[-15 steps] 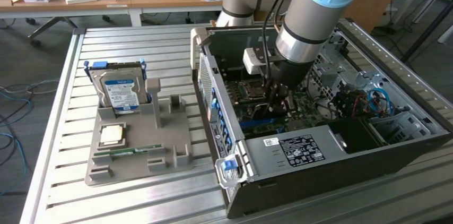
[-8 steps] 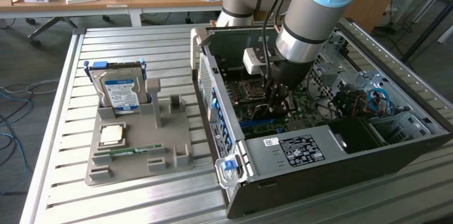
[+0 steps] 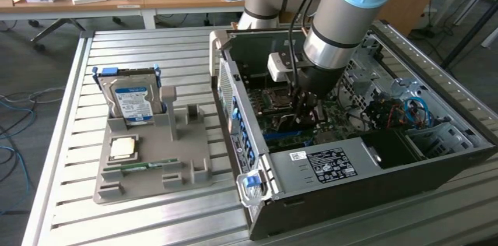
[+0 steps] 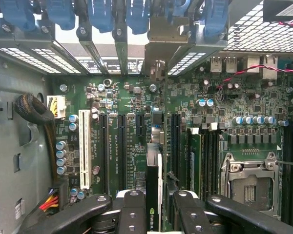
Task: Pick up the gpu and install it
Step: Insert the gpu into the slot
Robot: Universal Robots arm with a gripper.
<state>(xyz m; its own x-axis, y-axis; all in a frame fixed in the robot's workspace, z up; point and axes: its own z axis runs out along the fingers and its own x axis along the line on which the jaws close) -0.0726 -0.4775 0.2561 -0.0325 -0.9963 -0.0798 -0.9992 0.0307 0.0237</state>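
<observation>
The gpu (image 4: 153, 178) is a thin black card seen edge-on, with a green logo near my fingers (image 4: 133, 204). My gripper (image 4: 155, 197) is shut on it, one black finger on each side. The card stands upright over the green motherboard (image 4: 132, 97), in line with the black expansion slots (image 4: 121, 146). I cannot tell whether it touches a slot. In the exterior view my gripper (image 3: 306, 115) reaches down into the open computer case (image 3: 374, 170), over the motherboard (image 3: 280, 123).
Blue slot latches (image 4: 102, 14) and the case's rear wall lie beyond the card. A CPU socket (image 4: 249, 185) sits beside it. Outside the case, a grey fixture (image 3: 186, 170) holds a hard drive (image 3: 130, 101), a processor chip (image 3: 125, 148) and a green RAM stick (image 3: 144, 166).
</observation>
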